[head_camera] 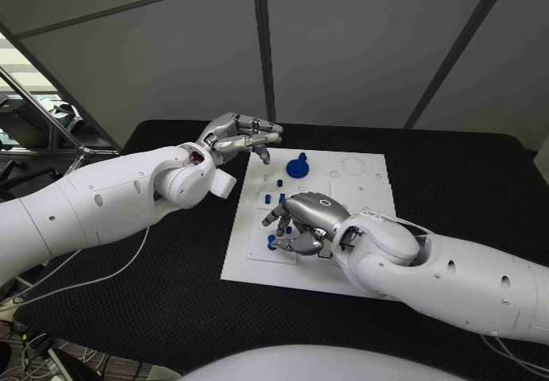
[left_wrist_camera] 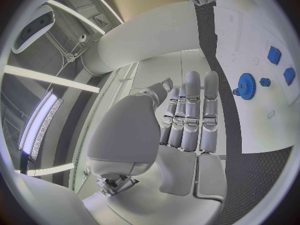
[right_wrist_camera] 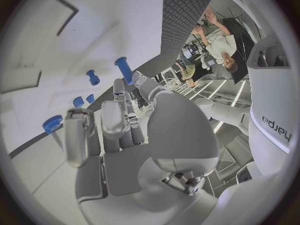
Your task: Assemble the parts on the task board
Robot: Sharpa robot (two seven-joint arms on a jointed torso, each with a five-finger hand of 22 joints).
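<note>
The white task board (head_camera: 343, 198) lies in the middle of the table. A blue gear (head_camera: 297, 167) stands near its far edge, with small blue pegs (head_camera: 280, 198) just in front of it. My right hand (head_camera: 307, 222) is low over the board's left part, fingers pointing down at blue pieces (head_camera: 272, 238). In the right wrist view, two fingertips (right_wrist_camera: 119, 85) flank the top of a long blue peg (right_wrist_camera: 124, 69); whether they pinch it is unclear. My left hand (head_camera: 240, 135) hangs above the board's far left corner, fingers straight (left_wrist_camera: 190, 110), holding nothing.
More blue parts stand on the board: a short peg (right_wrist_camera: 93, 77), a round cap (right_wrist_camera: 52, 122) and two block pieces (left_wrist_camera: 274, 54). Black matting (head_camera: 458, 167) surrounds the board. A loose cable (head_camera: 103, 274) hangs under the left arm.
</note>
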